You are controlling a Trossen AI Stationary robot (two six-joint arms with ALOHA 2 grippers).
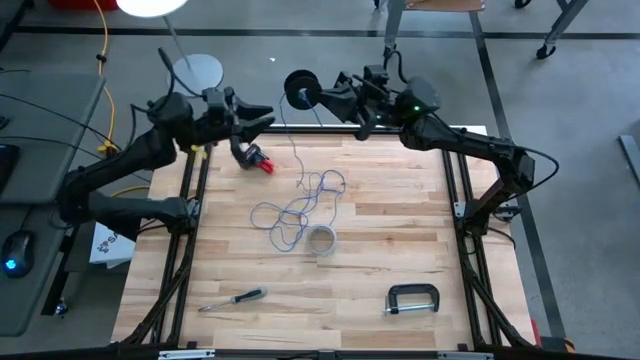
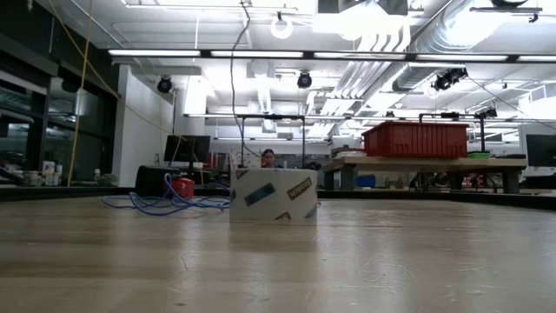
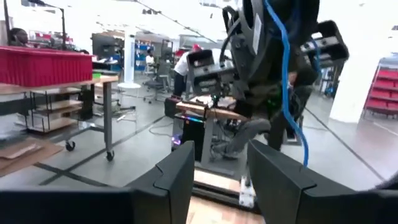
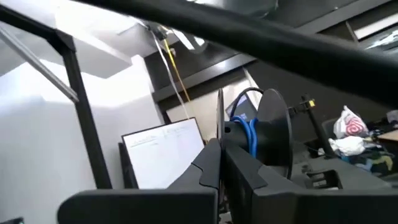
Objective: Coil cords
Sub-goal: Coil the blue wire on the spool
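The blue cord lies mostly in a loose tangle near the middle of the tabletop, just beside a roll of tape. From that tangle a single strand rises toward the far edge, where it runs up to a black spool held off the tabletop. A few turns of blue are already wound on the spool's hub, as the right wrist view shows. No pale grey cord can be made out for certain.

The right tool is closed on the spool's flange and holds it up beyond the far edge of the tabletop. The left tool faces the spool from the other side, near it but apart, with its fingers spread and nothing between them. A red object lies on the tabletop just below it.

The step in hand looks like winding: the spool is presented, and most of the cord is not yet wound. The next move probably calls for the left tool to take the free strand near the spool and lead it around the hub. The knotted pile may drag or snag as it is drawn in.

A screwdriver and a clamp lie well apart at the near side.
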